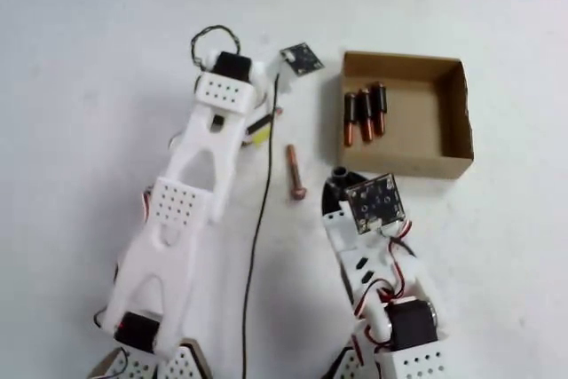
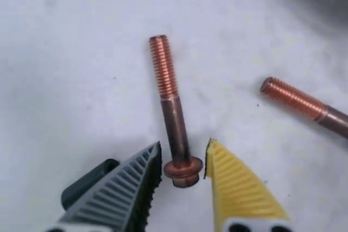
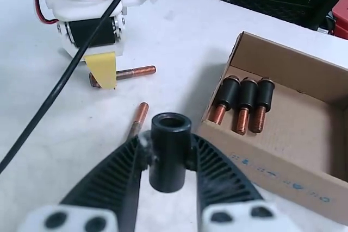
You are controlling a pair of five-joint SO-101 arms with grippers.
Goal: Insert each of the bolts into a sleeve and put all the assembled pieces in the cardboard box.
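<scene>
Now, your copper-coloured flanged bolt (image 2: 174, 112) lies flat on the white table (image 2: 65, 52), well apart from the brown cardboard box (image 1: 448, 122). Its head sits between the fingertips of the left gripper (image 2: 183, 153). That gripper is spread, with the grey finger on one side of the head and the yellow finger on the other. A sliver of table shows at each side, so it is straddling the bolt, not pinching it. The left wrist view gives you this stance close up. The right wrist view shows the same bolt from the side, beside the yellow finger and pointing towards the box.

A second copper bolt (image 1: 295, 173) lies loose between the first bolt and the box, near the box's front corner.

Your right gripper (image 3: 169, 142) is pinching a black cylindrical sleeve (image 3: 171, 158), held upright with its bore open to the camera. In the high view it is just beside the box's front wall. Inside the box, three bolt-and-sleeve assemblies (image 3: 242, 104) lie side by side against one wall. A black cable (image 1: 262, 219) runs across the table, well apart from the box.
</scene>
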